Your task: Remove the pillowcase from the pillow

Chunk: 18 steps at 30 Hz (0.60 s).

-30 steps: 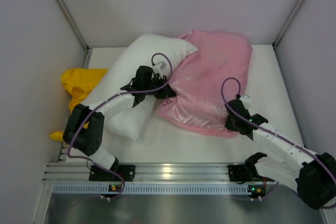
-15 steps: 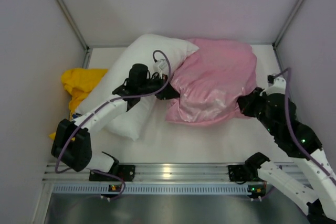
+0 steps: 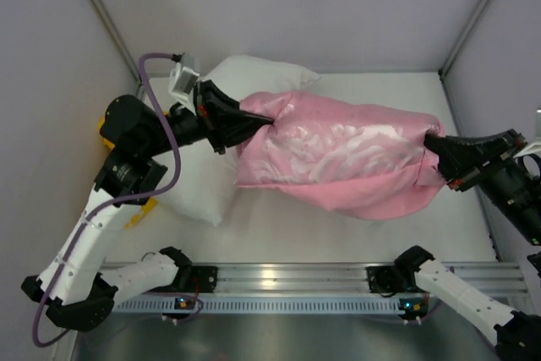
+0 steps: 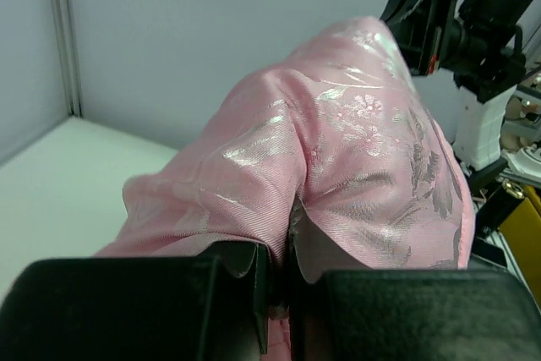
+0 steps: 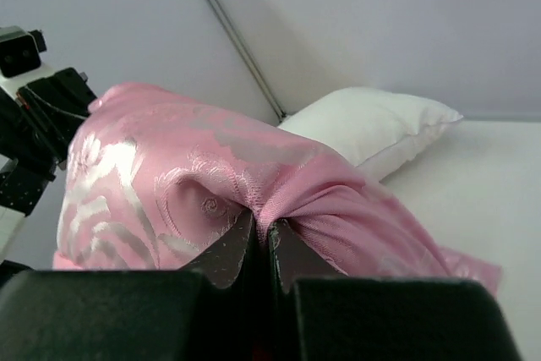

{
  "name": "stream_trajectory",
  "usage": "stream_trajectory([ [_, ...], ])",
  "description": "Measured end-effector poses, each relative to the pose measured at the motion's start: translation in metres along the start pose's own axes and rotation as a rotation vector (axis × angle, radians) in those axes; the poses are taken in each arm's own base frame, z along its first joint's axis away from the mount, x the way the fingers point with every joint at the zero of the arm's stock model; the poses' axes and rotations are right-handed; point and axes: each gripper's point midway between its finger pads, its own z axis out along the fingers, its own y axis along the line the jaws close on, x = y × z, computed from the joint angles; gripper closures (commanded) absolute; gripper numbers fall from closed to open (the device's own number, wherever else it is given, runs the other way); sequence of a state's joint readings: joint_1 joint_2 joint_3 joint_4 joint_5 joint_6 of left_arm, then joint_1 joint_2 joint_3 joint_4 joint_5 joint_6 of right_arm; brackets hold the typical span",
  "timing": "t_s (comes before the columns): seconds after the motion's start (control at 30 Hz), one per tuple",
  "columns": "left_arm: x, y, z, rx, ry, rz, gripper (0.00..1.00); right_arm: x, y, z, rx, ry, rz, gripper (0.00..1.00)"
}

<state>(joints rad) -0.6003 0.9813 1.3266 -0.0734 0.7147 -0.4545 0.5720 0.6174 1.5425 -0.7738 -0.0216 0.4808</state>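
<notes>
The pink shiny pillowcase point(image 3: 338, 154) hangs stretched and bulging between my two grippers, above the table. My left gripper point(image 3: 254, 120) is shut on its left end, the fabric pinched between the jaws in the left wrist view point(image 4: 287, 234). My right gripper point(image 3: 435, 154) is shut on its right end, also pinched in the right wrist view point(image 5: 264, 238). The case fills both wrist views point(image 4: 338, 141) point(image 5: 186, 183). The pillow with the yellow band does not show; the case looks filled.
A plain white pillow point(image 3: 254, 73) lies on the table at the back left, partly under the left arm, and shows in the right wrist view point(image 5: 372, 124). A bit of yellow cloth point(image 3: 139, 211) peeks out by the left arm. White walls enclose the table.
Both arms have risen and pulled apart, the left to the back left, the right to the right. The pillowcase has been lifted off the table and stretched between them.
</notes>
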Motion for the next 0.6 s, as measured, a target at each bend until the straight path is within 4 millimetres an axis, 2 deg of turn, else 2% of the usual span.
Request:
stream_trajectory([
  [0.07, -0.030, -0.007, 0.010, 0.020, -0.030, 0.029, 1.00, -0.011, 0.006, 0.000, -0.013, -0.020, -0.011, 1.00],
  [0.13, -0.056, -0.003, 0.028, 0.034, -0.047, 0.036, 1.00, -0.021, 0.004, 0.004, 0.014, -0.038, -0.012, 1.00],
  [0.23, -0.076, 0.023, 0.068, 0.040, -0.042, 0.005, 1.00, -0.033, -0.017, 0.017, 0.157, -0.072, 0.014, 1.00],
  [0.3, -0.082, 0.050, 0.103, 0.056, -0.034, -0.030, 1.00, -0.031, -0.041, 0.023, 0.294, -0.085, 0.044, 1.00],
  [0.37, -0.067, 0.091, 0.141, 0.046, -0.008, -0.089, 1.00, -0.017, -0.068, 0.025, 0.425, -0.076, 0.071, 1.00],
  [0.43, -0.039, 0.135, 0.176, 0.030, 0.029, -0.152, 1.00, 0.006, -0.093, 0.024, 0.538, -0.039, 0.079, 1.00],
  [0.53, 0.023, 0.191, 0.219, 0.006, 0.092, -0.246, 1.00, 0.044, -0.132, 0.013, 0.711, 0.026, 0.064, 1.00],
  [0.6, 0.069, 0.215, 0.234, -0.020, 0.146, -0.303, 1.00, 0.063, -0.150, 0.004, 0.794, 0.057, 0.045, 1.00],
])
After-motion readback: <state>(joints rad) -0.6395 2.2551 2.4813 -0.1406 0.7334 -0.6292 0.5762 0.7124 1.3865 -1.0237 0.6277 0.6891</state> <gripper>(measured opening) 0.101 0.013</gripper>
